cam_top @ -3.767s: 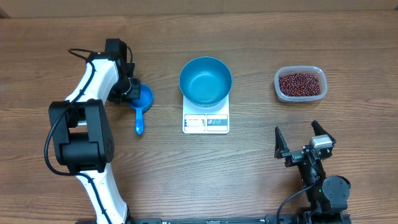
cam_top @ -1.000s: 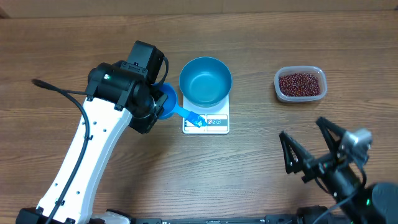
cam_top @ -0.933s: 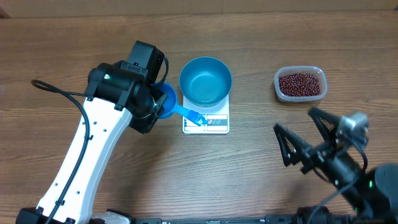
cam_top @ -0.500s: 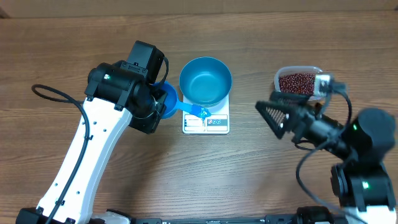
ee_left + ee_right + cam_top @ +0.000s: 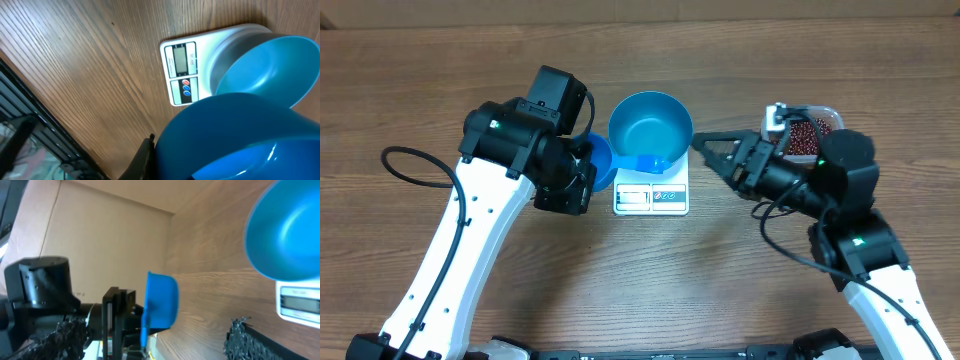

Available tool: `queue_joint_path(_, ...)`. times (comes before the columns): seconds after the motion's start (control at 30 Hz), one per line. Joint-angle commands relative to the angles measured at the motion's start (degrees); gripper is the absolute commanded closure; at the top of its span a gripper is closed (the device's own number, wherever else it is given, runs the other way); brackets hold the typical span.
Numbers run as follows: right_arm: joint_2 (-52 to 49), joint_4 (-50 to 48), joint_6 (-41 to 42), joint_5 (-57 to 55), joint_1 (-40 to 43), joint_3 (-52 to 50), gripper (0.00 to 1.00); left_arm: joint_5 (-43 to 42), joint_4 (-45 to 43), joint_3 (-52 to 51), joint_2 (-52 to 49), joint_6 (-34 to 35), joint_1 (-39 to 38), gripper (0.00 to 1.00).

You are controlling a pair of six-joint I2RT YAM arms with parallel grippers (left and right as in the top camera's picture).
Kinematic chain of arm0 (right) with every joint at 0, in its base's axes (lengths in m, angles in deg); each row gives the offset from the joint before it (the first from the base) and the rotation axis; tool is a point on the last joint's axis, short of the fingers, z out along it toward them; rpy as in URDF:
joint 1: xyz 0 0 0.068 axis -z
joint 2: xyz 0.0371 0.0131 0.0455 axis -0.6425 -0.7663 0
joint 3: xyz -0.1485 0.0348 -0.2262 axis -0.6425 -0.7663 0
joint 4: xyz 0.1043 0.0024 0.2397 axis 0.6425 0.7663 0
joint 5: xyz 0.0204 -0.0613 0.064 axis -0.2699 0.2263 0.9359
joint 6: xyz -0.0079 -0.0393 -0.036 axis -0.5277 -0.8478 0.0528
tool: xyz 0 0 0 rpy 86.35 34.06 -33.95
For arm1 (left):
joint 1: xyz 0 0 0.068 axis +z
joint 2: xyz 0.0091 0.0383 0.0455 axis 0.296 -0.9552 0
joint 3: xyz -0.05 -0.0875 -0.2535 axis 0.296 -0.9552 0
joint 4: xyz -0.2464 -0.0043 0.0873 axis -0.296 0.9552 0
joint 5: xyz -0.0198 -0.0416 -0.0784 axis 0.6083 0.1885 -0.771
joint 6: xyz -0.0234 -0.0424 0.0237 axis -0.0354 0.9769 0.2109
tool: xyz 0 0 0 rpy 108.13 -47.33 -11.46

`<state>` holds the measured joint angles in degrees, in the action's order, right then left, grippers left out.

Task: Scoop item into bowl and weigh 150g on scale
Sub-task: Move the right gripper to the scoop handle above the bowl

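The scale (image 5: pixel 651 197) carried the empty teal bowl (image 5: pixel 650 125), the left fingers (image 5: pixel 144 157) stayed clamped on the blue scoop (image 5: pixel 602 160), handle over its rim, and the right fingers (image 5: pixel 720 143) had swung in spread wide, holding nothing, likely for a handover, beans (image 5: pixel 812 130) untouched in the tub (image 5: pixel 823 109) beyond

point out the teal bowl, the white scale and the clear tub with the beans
round teal-blue bowl (image 5: pixel 649 128), overhead view, inner floor
flat white square scale (image 5: pixel 651 198), overhead view, front display panel
clear rounded plastic tub (image 5: pixel 817 108), overhead view, far rim

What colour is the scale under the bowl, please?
The scale is white, best seen in the left wrist view.
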<state>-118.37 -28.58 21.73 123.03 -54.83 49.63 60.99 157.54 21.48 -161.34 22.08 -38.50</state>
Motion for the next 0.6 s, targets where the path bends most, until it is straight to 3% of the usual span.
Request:
queue_joint_path(0.0,0.42,-1.53,3.54,-7.93,-5.18,1.09,0.09,-0.87,-1.73,0.52,-0.76,4.26,-1.77,0.96)
queue_joint_path(0.2,0.42,-1.90,4.33,-13.66,-10.40,1.09,0.09,-0.85,-4.39,0.52,-2.91,4.26,-4.66,0.96)
queue_joint_path(0.43,0.39,-1.57,4.04,-13.57,-10.56,1.07,0.32,-2.89,-4.96,0.52,-5.99,4.13,-5.46,0.96)
queue_joint_path(0.57,0.39,-0.48,3.82,-13.60,-10.56,1.07,0.32,-5.31,-5.92,0.52,-6.84,2.78,-5.49,0.96)
